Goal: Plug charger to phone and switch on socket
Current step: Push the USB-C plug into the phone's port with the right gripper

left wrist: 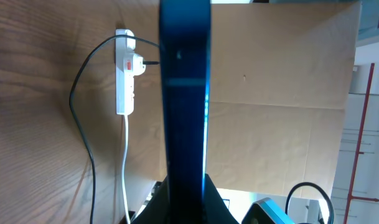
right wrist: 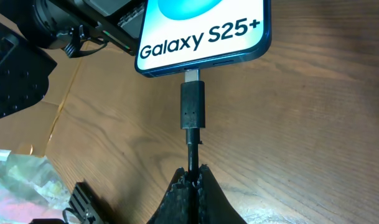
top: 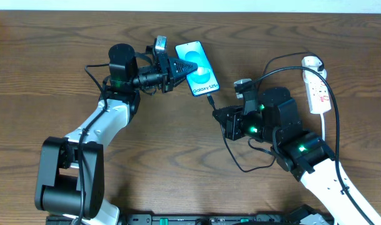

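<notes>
The phone (top: 198, 69) with a bright blue-cyan screen is held tilted above the table's upper middle. My left gripper (top: 176, 70) is shut on its left edge; in the left wrist view the phone (left wrist: 185, 93) stands edge-on between the fingers. My right gripper (right wrist: 192, 174) is shut on the charger cable (right wrist: 191, 146) just behind the black connector (right wrist: 192, 111), whose metal tip is at the phone's bottom port (right wrist: 192, 73). The charger's cable (top: 240, 164) loops back to its white plug (top: 311, 62) in the socket (top: 319, 92), a white power strip at the right.
The socket also shows in the left wrist view (left wrist: 124, 74) with its white cord (left wrist: 124, 168) trailing down. A cardboard sheet (left wrist: 276, 93) covers part of the background. Crumpled plastic (right wrist: 21, 180) lies at the lower left of the right wrist view.
</notes>
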Robot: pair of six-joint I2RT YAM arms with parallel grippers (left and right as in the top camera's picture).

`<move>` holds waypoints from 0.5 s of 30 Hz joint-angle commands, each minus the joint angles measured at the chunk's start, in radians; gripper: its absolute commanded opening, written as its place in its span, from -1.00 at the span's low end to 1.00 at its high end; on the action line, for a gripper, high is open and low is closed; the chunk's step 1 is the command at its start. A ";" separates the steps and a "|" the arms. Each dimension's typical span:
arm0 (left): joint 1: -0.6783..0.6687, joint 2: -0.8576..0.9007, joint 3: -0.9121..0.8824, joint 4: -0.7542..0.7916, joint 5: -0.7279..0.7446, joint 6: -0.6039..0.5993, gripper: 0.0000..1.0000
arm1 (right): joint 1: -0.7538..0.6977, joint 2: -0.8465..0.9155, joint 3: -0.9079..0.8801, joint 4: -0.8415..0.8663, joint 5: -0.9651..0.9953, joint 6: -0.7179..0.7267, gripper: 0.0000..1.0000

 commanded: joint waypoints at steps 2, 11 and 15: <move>0.002 -0.003 0.035 0.015 0.021 0.009 -0.85 | 0.007 0.008 -0.004 0.007 0.004 -0.011 -0.98; 0.002 -0.003 0.035 0.015 0.021 -0.014 -0.85 | 0.007 0.008 -0.004 0.025 0.004 -0.011 -0.98; 0.002 -0.003 0.035 0.015 0.021 -0.018 -0.85 | 0.007 0.008 -0.004 0.025 0.004 -0.011 -0.98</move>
